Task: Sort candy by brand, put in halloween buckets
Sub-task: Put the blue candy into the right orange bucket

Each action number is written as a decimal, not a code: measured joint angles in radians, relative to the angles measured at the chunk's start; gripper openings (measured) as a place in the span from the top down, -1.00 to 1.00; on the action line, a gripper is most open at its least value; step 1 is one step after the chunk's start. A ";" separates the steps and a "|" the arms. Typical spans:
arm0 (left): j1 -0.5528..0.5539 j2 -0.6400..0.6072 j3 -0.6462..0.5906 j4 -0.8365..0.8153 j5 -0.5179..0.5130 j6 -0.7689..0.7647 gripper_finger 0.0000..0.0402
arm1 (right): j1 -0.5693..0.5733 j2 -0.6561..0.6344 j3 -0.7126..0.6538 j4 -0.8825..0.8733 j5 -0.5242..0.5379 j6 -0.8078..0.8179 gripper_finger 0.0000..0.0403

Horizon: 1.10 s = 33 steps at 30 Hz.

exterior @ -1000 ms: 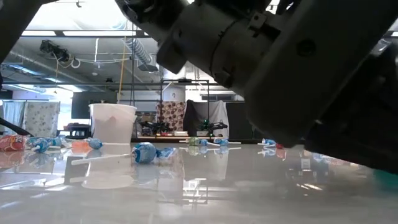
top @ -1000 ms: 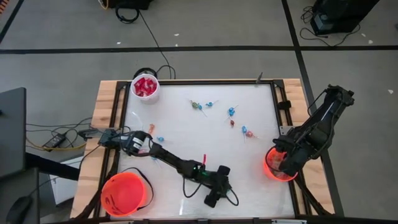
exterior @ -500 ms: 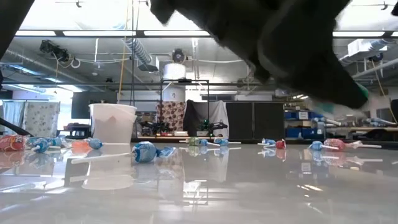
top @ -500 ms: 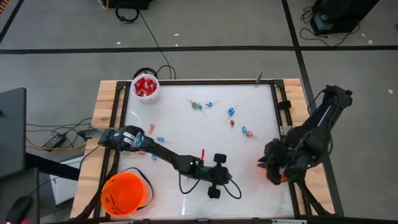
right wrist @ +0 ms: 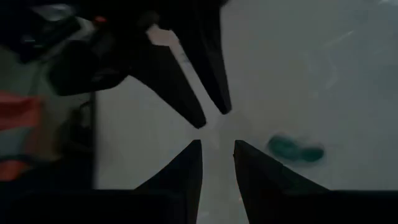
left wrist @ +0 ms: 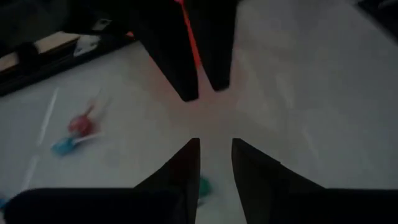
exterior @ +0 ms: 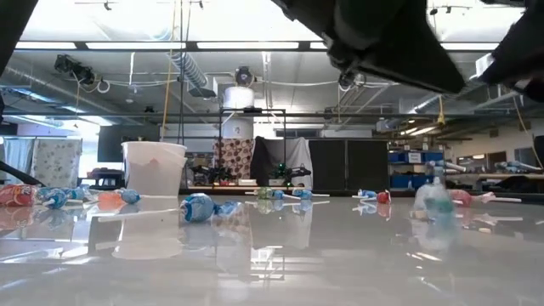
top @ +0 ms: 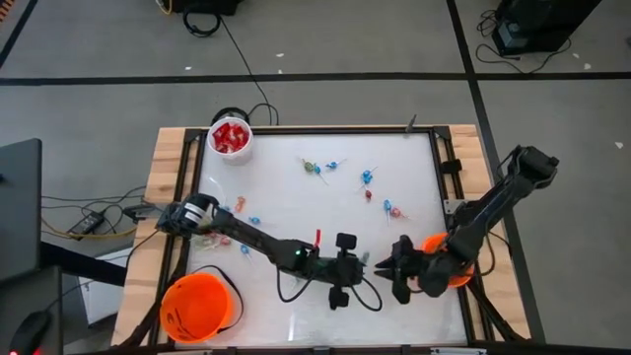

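Right orange bucket (top: 437, 258) mostly hidden behind right arm near white table's (top: 296, 212) right front corner, left gripper (top: 370, 263) and right gripper (top: 386, 267) tip-to-tip, grip states untellable, blurry lab room beyond.

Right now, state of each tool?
Left tool: fingers slightly apart, nothing visible between them, facing the right tool over the front of the table.
Right tool: fingers slightly apart, nothing visible between them.

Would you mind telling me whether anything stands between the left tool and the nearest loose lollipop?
Nothing visible does. In the high view the left tool has only bare table between it and the nearest lollipop. The right tool sits close beside it, off that line.
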 joint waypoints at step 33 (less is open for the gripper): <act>0.055 -0.712 -0.818 0.105 -0.220 -0.437 0.50 | -0.330 0.295 0.020 0.021 -0.386 -0.386 0.88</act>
